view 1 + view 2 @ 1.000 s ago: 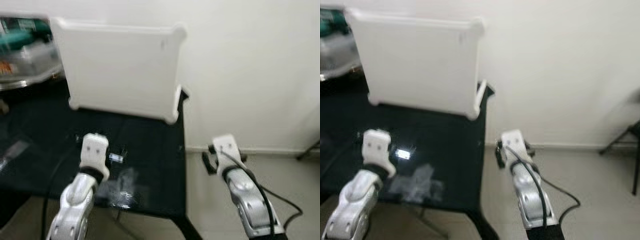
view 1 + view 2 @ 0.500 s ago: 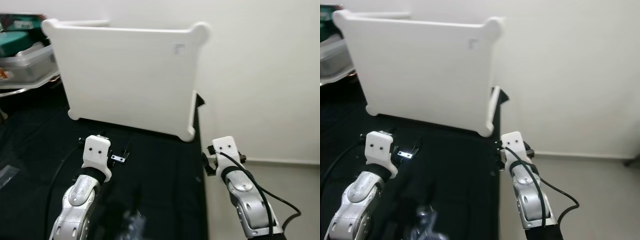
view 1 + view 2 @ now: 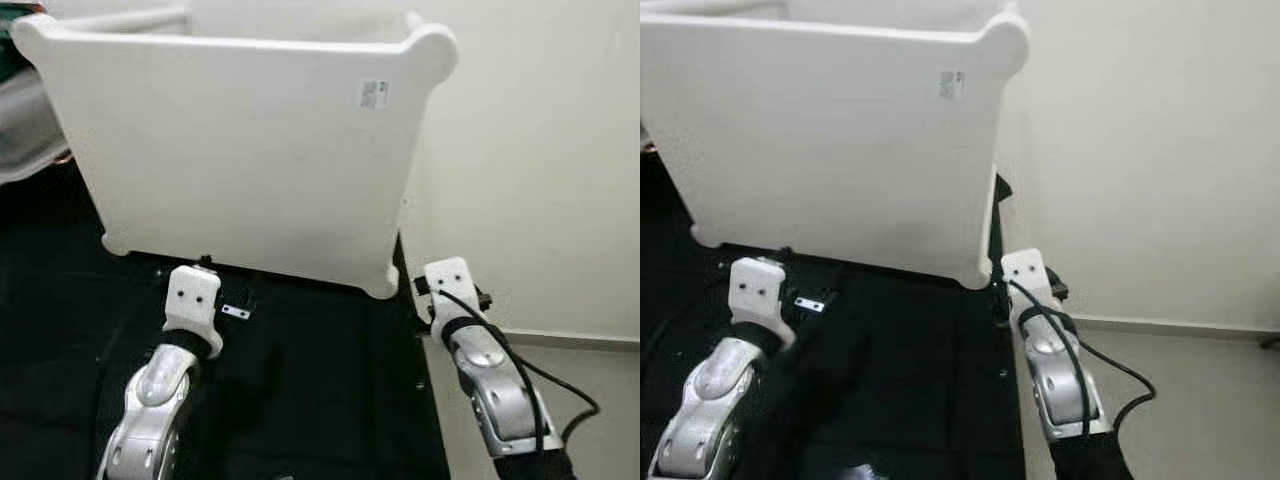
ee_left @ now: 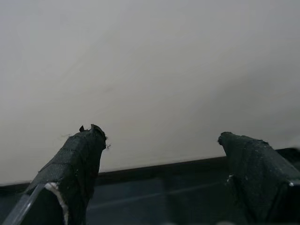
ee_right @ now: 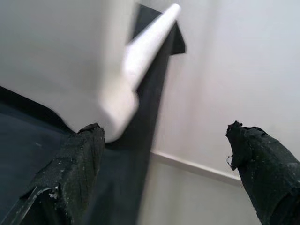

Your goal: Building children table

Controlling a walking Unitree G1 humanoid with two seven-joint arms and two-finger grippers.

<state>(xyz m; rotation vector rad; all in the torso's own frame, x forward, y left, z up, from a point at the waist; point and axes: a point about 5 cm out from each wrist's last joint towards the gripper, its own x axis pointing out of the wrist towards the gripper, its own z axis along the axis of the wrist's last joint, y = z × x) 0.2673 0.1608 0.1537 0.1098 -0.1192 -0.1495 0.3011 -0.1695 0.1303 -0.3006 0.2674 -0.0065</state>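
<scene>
White tabletop panel [image 3: 250,150]: upright on its edge on the black worktop [image 3: 60,340], a small label near its upper corner. Left tool [image 4: 164,173]: fingers spread, just before the panel's lower edge. Right tool [image 5: 164,178]: fingers spread, beside the panel's lower corner.

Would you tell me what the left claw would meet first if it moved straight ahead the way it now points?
Most likely the white tabletop standing on edge on the black table; the open left claw faces its broad flat face, seemingly close.
</scene>
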